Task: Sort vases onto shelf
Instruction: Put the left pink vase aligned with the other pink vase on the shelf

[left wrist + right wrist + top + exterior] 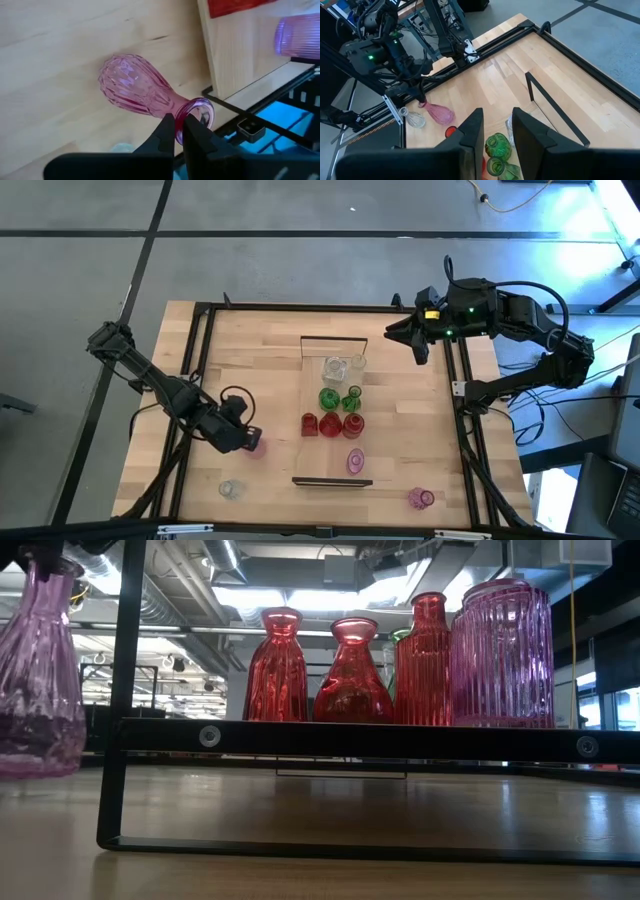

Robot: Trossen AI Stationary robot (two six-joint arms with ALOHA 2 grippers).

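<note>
- Left wrist view: we see the left hand clamped on the rim of a ribbed pink vase.
- We see the right hand hovering, fingers apart.

Both arms are matte black, built of slim jointed links with black cables looping alongside. The right arm carries a yellow label and a small green light near its wrist. The left gripper has two smooth, black, tapered fingers.

Grey floor with dark seams; ceiling ducts, bright lights
</note>
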